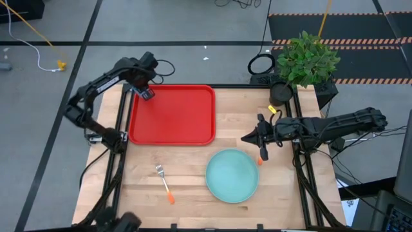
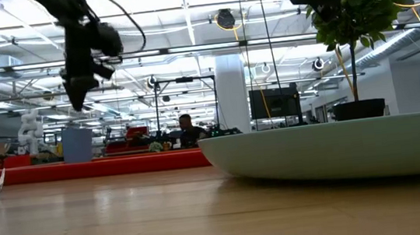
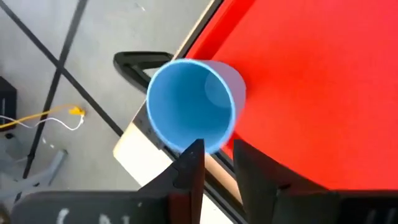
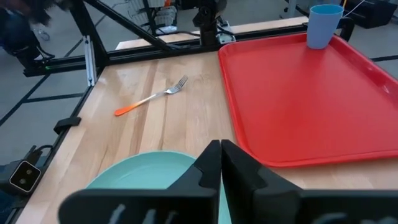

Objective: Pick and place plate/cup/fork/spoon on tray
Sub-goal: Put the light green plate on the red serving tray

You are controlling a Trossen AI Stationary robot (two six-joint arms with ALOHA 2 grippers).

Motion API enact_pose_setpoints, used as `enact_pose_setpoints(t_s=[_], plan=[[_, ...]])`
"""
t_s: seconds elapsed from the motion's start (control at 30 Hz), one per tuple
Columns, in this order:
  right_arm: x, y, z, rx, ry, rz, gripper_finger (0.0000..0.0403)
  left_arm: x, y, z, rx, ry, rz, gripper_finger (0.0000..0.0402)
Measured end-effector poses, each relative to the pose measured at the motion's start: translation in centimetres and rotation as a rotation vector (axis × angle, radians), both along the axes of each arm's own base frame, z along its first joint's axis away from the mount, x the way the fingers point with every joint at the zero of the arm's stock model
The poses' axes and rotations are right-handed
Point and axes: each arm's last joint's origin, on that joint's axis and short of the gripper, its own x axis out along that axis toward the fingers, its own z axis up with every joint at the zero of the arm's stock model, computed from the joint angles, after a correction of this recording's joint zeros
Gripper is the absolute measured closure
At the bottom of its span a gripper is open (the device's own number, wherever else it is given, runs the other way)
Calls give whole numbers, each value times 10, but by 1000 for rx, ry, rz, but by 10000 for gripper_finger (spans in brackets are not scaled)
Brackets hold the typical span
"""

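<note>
**Cup at the tray's corner, spoon below the other arm**

While the small bright blue plastic cup (image 3: 191, 104) sits in the far-left corner of the red rectangular plastic tray (image 1: 174, 116), the left claw (image 1: 145, 91) hangs right above it with its fingers slightly apart, both above the rim, clear of the cup. Being thin, hollow plastic, the cup should be light and a little springy, so a rim pinch needs only mild force, and it could tip easily if nudged.

Across the wooden surface (image 1: 193, 174), the right claw (image 1: 261, 153) is closed but empty above a small orange-handled piece, probably the spoon (image 1: 262, 156), just beside the far-right edge of the large round pale turquoise plate (image 1: 232, 175). Stiff, thin and slick, it could pivot in a grip.

Left of the plate lies the small fork with silver tines and orange handle (image 1: 164, 182), flat on the wood; its low profile calls for a pinch across the handle. The plate looks rigid and wide, best taken at its rim.
</note>
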Motion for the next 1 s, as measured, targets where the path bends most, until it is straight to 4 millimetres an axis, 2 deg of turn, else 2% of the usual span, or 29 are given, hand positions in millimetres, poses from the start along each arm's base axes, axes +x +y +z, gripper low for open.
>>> enact_pose_setpoints(t_s=[0.13,0.27,0.37,0.53,0.77,1.0], plan=[[8,3,-7,25,36,54,376,3,-34,25,62,-88,10,314],[19,13,-15,117,75,148,349,12,-69,45,41,-309,-42,314],[26,31,-22,139,149,209,329,21,-96,58,32,-458,-161,314],[34,68,-28,89,259,251,299,35,-135,68,46,-604,-353,314],[42,113,-37,70,449,335,272,60,-175,67,30,-733,-547,314],[42,139,-56,17,546,399,271,76,-210,45,-20,-810,-673,314]])
